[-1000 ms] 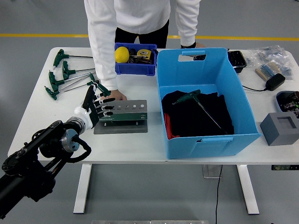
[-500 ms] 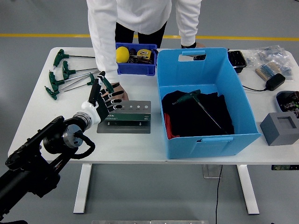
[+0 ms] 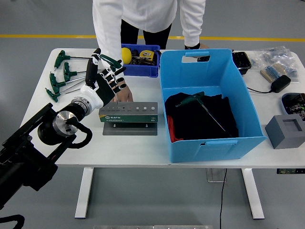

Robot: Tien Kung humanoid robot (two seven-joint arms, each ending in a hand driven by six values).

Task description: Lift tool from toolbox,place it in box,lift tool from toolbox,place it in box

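My left hand (image 3: 103,78) is raised above the table's left middle, its fingers curled on a green T-handle wrench (image 3: 111,61). The wrench's thin shaft hangs down toward the green tool holder (image 3: 129,112), which stands on a grey plate. A person's hand (image 3: 122,92) rests just behind the holder, next to my fingers. The big blue box (image 3: 209,136) stands to the right; inside it, on black cloth, lies another green T-handle wrench (image 3: 192,99). My right hand is out of view.
Several loose green T-handle wrenches (image 3: 63,76) lie at the far left. A small blue bin (image 3: 141,71) with a yellow ball sits behind the holder. A grey block (image 3: 285,131), a charger and parts trays crowd the right end. The person leans over the far edge.
My left hand has risen and moved away from me, carrying the green T-handle wrench up from the holder. The holder and its plate have slid a little to the right.
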